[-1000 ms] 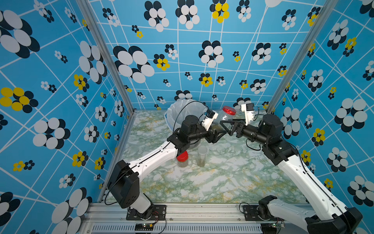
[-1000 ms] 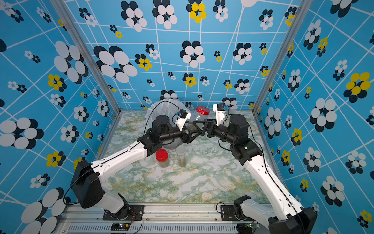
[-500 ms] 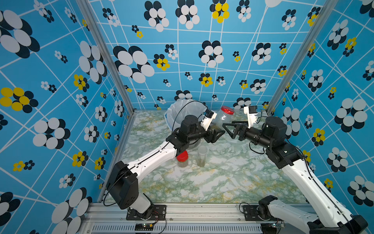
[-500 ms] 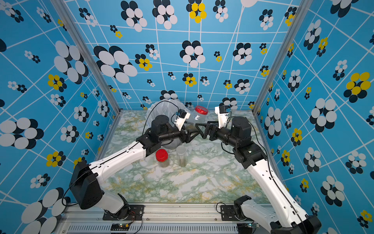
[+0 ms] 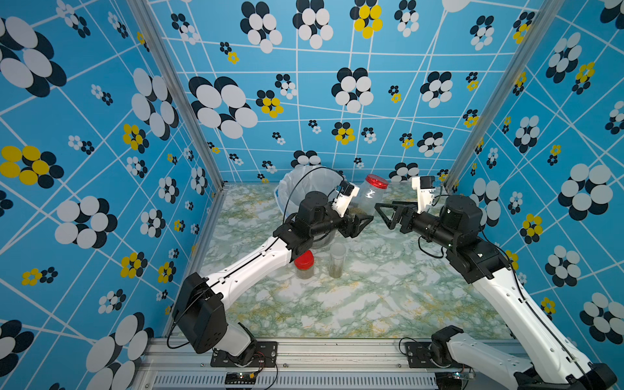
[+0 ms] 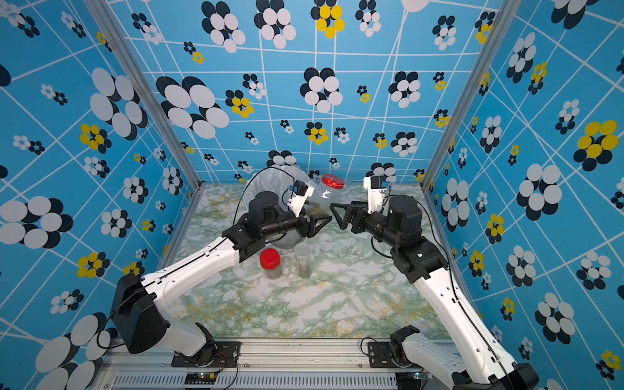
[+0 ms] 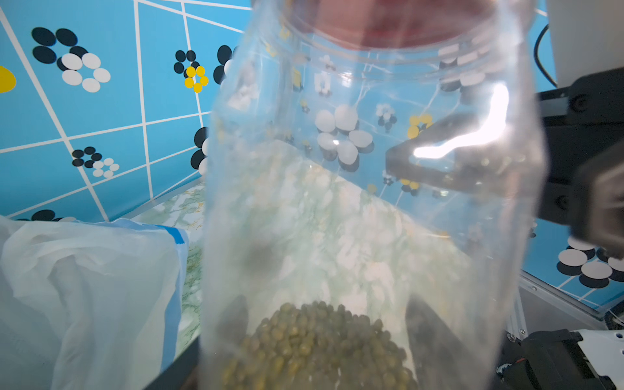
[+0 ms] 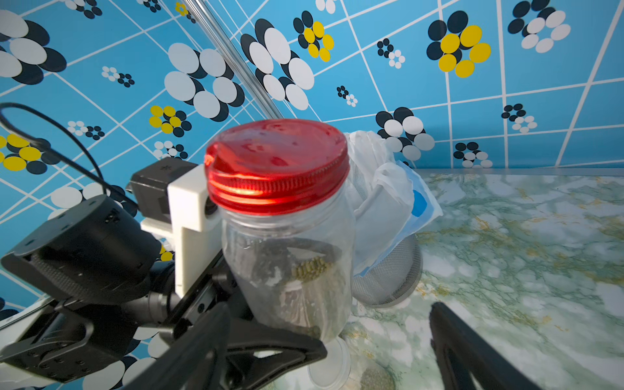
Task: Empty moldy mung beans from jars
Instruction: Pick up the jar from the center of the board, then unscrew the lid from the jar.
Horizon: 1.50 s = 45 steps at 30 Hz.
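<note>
**A:** Starting at the left, where's the jar that's in hand?

**B:** The left jaws are closed on the held jar, low on its body. It's lifted lid uppermost, just right of the lined bucket at the far side of the tabletop. Nearer, a short red-lidded jar and a lidless jar stand side by side.

**A:** How will it handle?

**B:** Light, I'd judge. It's thin, smooth clear plastic, with only a small heap of mung beans that should slide once it's tipped. The ribbed red lid looks the surest place to grip for unscrewing.

**A:** And the right jaws?

**B:** Spread wide and empty, just right of the jar, not touching it.

**A:** Anything unclear?

**B:** The bucket's inside is out of sight, the left arm covers part of the short jar, and I can't tell how tight the lid sits
</note>
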Each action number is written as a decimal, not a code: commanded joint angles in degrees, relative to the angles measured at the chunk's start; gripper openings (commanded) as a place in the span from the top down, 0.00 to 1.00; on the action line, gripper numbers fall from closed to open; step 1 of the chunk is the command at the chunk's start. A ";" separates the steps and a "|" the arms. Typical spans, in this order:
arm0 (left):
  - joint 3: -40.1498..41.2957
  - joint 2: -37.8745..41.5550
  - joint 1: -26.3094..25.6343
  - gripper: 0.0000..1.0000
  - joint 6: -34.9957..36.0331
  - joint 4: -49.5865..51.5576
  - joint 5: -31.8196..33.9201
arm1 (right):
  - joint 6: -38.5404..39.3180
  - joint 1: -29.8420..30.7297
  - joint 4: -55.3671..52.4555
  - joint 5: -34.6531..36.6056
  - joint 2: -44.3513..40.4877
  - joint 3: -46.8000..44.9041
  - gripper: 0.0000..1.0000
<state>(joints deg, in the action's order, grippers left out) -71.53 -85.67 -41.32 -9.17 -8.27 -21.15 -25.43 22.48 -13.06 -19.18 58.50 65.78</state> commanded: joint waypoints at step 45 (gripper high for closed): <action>0.21 0.26 -1.85 0.56 3.70 1.52 -1.77 | -5.01 0.44 3.84 -3.26 7.00 8.87 0.14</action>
<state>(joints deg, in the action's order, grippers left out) -71.53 -85.41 -42.87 -6.39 -5.96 -21.65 -31.73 22.48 -9.85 -21.37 65.01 73.14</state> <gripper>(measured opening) 0.746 0.866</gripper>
